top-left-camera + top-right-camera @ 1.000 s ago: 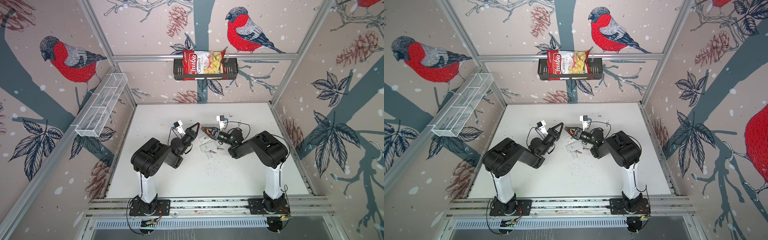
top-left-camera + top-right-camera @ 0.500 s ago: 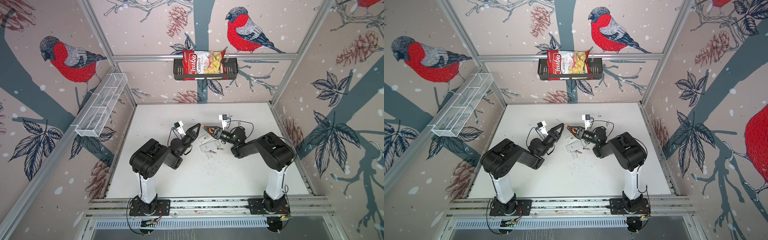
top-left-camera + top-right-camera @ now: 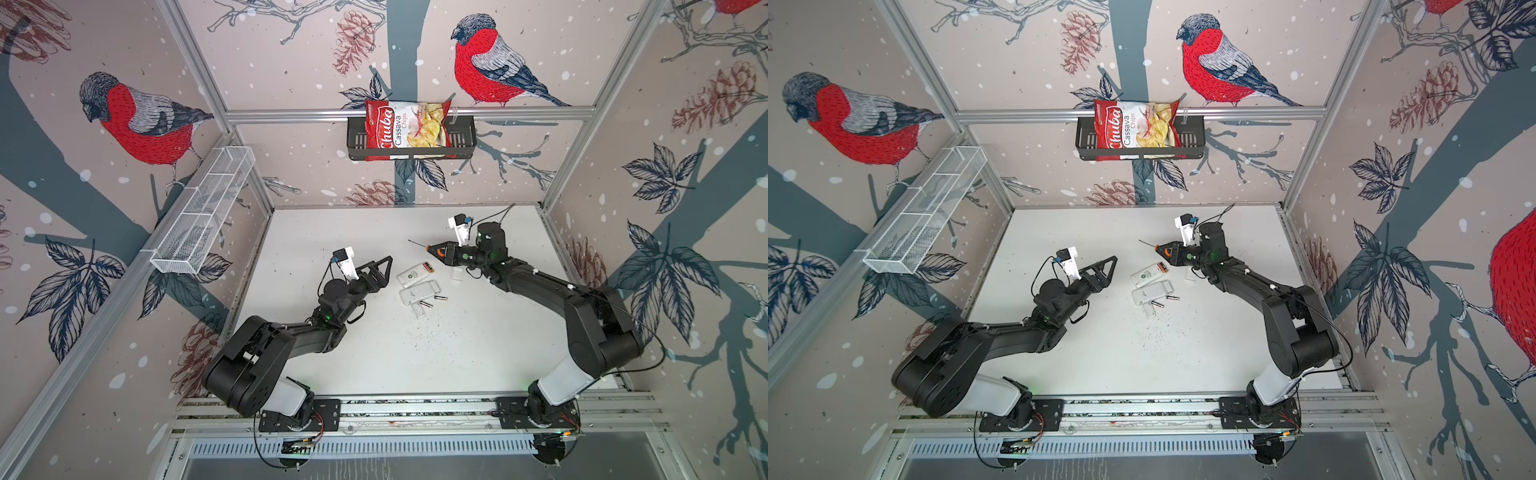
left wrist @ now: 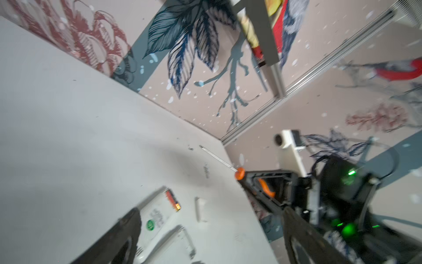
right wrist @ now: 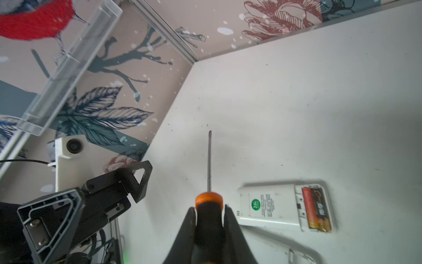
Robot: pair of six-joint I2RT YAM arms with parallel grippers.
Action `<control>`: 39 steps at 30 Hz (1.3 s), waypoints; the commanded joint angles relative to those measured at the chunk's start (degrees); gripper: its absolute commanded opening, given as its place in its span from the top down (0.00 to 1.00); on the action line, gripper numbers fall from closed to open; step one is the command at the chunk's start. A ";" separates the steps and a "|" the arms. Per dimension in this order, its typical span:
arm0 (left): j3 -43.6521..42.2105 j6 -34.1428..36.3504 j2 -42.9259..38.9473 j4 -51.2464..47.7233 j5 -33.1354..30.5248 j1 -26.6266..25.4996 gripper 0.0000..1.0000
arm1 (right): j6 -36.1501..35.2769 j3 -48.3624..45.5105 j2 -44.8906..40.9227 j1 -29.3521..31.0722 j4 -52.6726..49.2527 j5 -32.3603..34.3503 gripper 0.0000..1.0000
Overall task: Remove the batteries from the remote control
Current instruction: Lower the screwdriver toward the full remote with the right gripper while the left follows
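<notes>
Two loose batteries lie on the table just beside the near remote, an orange battery sits in the opened far remote, the left gripper stands wide open alongside, and, farthest, the right gripper is clamped on a screwdriver.

A robot test cell; aluminium frame, bird-print walls, white worktop. Its left arm and right arm bolt to a rail.

The white counter carried a white remote with an open battery bay, a second remote just beside it — and close by, two loose batteries, two small white covers and a scatter of dark specks.
</notes>
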 commanded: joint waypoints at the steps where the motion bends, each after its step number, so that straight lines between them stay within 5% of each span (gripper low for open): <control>1: 2.99 11.57 -0.62 -17.79 -1.56 -0.72 0.07 | -9.95 5.40 0.81 -0.29 -23.68 2.18 1.00; 12: 12.15 23.00 4.22 -38.10 -4.15 -3.57 0.15 | -16.28 18.58 4.36 -0.29 -43.60 9.76 1.00; 23: 24.09 27.74 17.01 -53.35 -7.40 -8.44 0.15 | -17.18 16.77 5.18 -1.60 -42.09 11.54 1.00; 39: 32.60 29.07 25.37 -59.11 -11.31 -8.67 0.17 | -16.73 13.91 4.34 -1.90 -38.37 12.22 1.00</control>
